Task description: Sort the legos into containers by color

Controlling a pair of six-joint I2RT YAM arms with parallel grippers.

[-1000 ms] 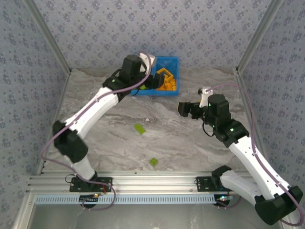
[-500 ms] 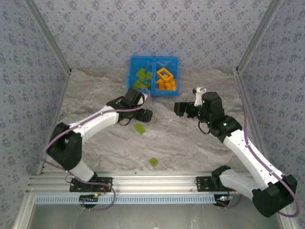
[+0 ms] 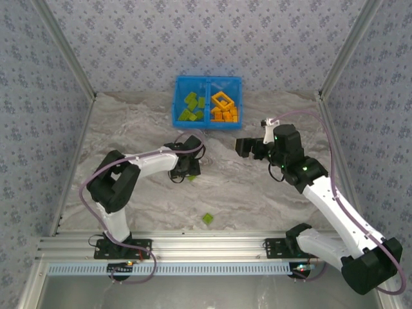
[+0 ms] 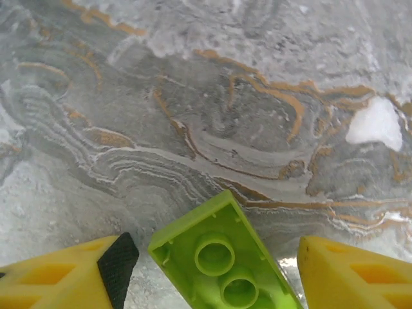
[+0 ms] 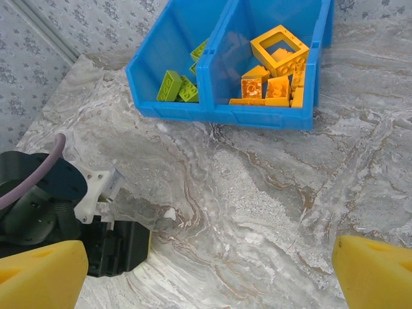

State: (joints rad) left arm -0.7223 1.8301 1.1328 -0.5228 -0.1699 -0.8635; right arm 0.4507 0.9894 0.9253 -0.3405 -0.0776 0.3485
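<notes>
A green brick point(image 4: 219, 261) on the bin's point(image 3: 175, 103) near side is straddled by the left gripper point(image 3: 188, 171), jaws parted, not clamped. The right gripper point(image 5: 206, 270) is held wide open, empty.

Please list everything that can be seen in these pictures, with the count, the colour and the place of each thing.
bin: one, blue, two compartments, far middle of the table
green bricks: several, lime green, left compartment
orange bricks: several, orange, right compartment
frame: one, orange, hollow, on the orange bricks
loose brick: one, lime green, on the table between the left gripper's fingers
second loose brick: one, lime green, near the front edge
table: one, grey marble pattern
left gripper: one, yellow fingers, open, down around the loose brick
right gripper: one, yellow fingers, open, empty, right of middle
</notes>
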